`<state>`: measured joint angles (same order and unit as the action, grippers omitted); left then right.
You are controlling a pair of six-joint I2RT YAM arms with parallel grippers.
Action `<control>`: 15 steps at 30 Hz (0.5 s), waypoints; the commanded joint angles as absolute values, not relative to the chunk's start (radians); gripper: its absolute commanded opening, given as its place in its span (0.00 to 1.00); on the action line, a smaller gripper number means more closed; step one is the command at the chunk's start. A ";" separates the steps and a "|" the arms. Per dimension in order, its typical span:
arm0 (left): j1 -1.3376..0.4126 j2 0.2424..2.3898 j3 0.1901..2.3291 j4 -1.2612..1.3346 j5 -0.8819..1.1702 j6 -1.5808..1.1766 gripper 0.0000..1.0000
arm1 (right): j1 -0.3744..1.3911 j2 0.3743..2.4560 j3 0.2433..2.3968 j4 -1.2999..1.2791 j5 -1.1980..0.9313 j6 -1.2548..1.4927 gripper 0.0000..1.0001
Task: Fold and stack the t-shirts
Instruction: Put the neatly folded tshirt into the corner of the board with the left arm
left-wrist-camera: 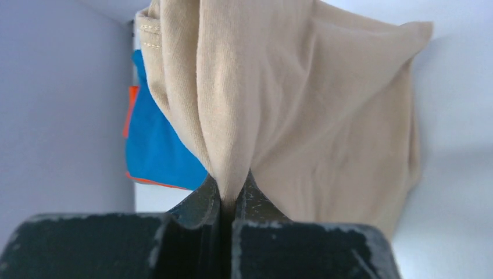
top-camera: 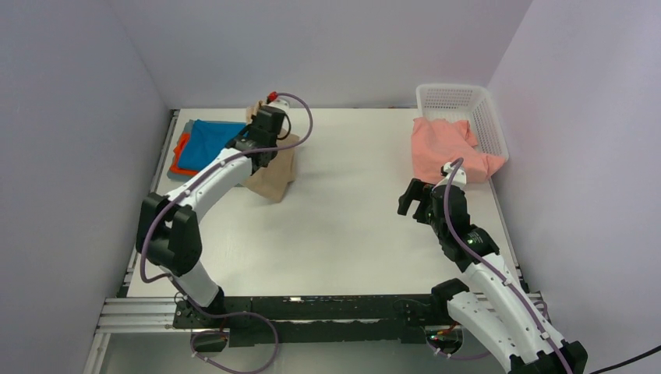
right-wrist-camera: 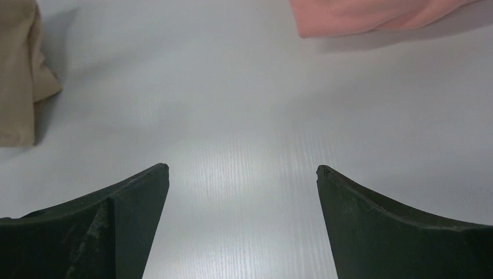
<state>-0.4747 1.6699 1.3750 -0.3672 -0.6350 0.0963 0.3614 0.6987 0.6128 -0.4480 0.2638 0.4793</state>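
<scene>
Grip: left gripper (left-wrist-camera: 228, 195) fingers together, clamped on a bunched fold of the soft tan-beige cloth t-shirt (left-wrist-camera: 314, 104), which drapes from them at far left of the white table (top-camera: 351, 226). Bright blue t-shirt (top-camera: 212, 140) on orange t-shirt (top-camera: 181, 158) lies just left; left arm nearer, so placing probably goes leftward. Right gripper (right-wrist-camera: 243, 174) fingers wide apart, empty; salmon-pink t-shirt (top-camera: 440, 148) lies beyond it.

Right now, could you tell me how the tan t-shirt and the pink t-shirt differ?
The tan t-shirt is pinched in the shut left gripper and bunched up; the pink t-shirt lies loose, ungripped, against the white basket. The tan one sits left, beside the blue t-shirt; the pink one sits right. Only the pink one is unfolded.
</scene>
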 commanded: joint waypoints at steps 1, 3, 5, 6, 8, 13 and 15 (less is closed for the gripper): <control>-0.410 1.593 1.409 -0.317 -0.569 0.270 0.00 | 0.357 0.697 0.622 -0.434 0.296 0.467 1.00; -0.379 1.563 1.426 -0.318 -0.536 0.288 0.00 | 0.357 0.697 0.622 -0.434 0.299 0.467 1.00; -0.343 1.538 1.454 -0.335 -0.492 0.289 0.00 | 0.358 0.699 0.625 -0.438 0.299 0.468 1.00; -0.324 1.529 1.469 -0.350 -0.463 0.288 0.00 | 0.358 0.700 0.625 -0.438 0.300 0.469 1.00; -0.283 1.512 1.498 -0.374 -0.430 0.279 0.00 | 0.356 0.701 0.625 -0.439 0.301 0.469 1.00; -0.162 1.479 1.566 -0.452 -0.239 0.221 0.00 | 0.357 0.709 0.619 -0.434 0.301 0.470 1.00; -0.143 1.465 1.572 -0.451 -0.214 0.226 0.00 | 0.358 0.714 0.620 -0.435 0.301 0.471 1.00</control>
